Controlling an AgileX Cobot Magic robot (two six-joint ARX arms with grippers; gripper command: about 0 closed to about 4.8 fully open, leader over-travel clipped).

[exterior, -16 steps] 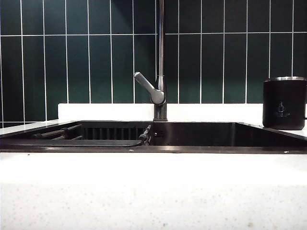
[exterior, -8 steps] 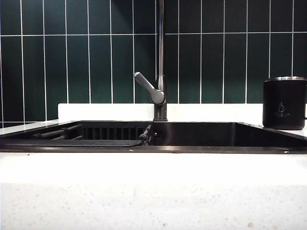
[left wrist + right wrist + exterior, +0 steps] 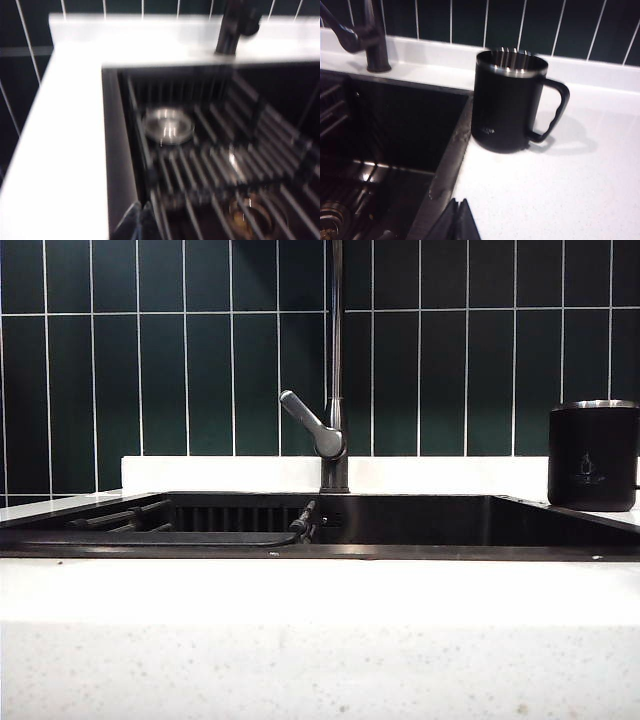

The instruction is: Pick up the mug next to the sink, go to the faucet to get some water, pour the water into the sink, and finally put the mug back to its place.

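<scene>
The matte black mug (image 3: 592, 455) with a silver rim stands upright on the white counter right of the sink (image 3: 420, 520). In the right wrist view the mug (image 3: 507, 105) sits by the sink's corner, its handle turned away from the basin. My right gripper (image 3: 459, 202) is shut, empty, over the counter edge short of the mug. My left gripper (image 3: 142, 206) is shut and empty above the sink's left wall (image 3: 117, 150). The faucet (image 3: 335, 370) rises behind the basin, its grey lever (image 3: 308, 422) angled left. No water shows. Neither gripper appears in the exterior view.
Dark rack bars (image 3: 220, 165) lie across the sink bottom, with a round metal drain (image 3: 168, 126) beneath them. White speckled countertop (image 3: 320, 640) runs along the front and both sides. Dark green tiles (image 3: 180, 370) cover the back wall.
</scene>
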